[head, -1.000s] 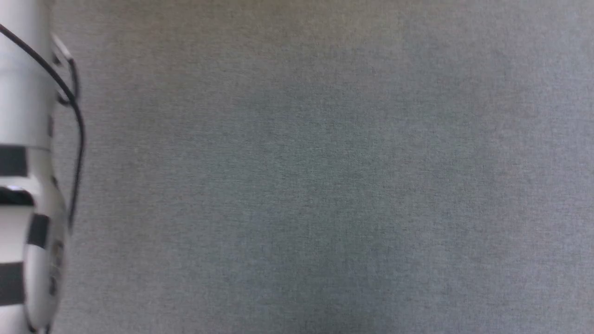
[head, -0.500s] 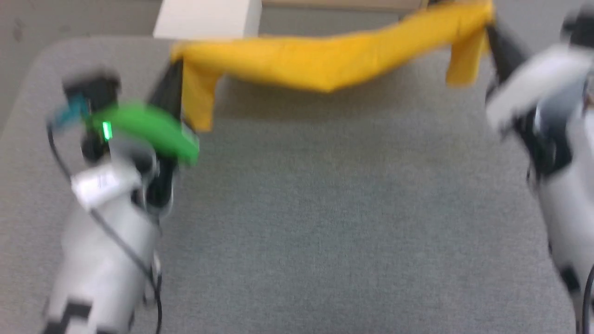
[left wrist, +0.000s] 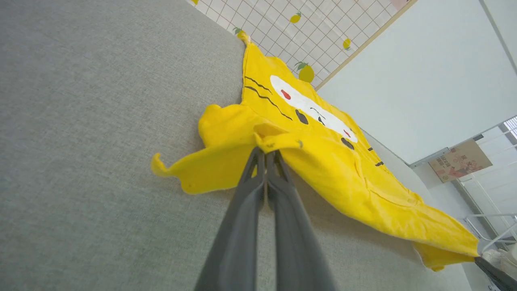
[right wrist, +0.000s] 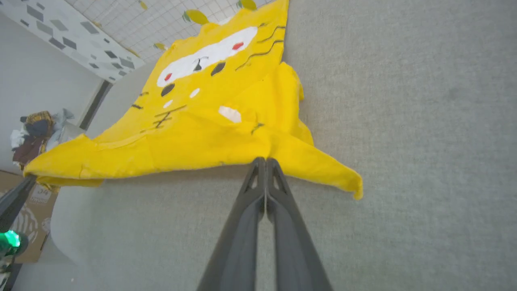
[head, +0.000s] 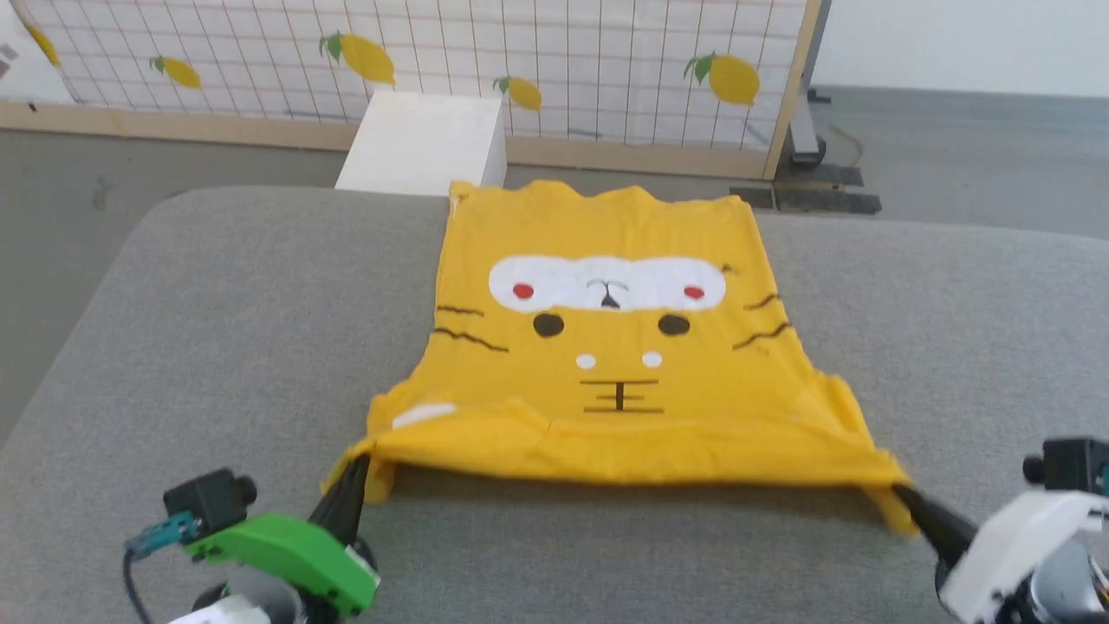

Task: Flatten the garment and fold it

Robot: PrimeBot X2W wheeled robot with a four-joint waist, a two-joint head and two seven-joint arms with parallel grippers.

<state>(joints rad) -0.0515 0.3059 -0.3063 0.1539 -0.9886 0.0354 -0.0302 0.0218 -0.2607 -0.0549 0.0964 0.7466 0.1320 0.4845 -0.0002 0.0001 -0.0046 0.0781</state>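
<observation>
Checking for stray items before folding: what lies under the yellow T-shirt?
Under the raised near edge of the T-shirt, the grey table shows, shadowed. The flat far part hides whatever lies beneath.

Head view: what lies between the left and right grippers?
The garment, its near edge stretched between them just above the grey surface; the left gripper and right gripper each pinch one end. The head view shows it.
</observation>
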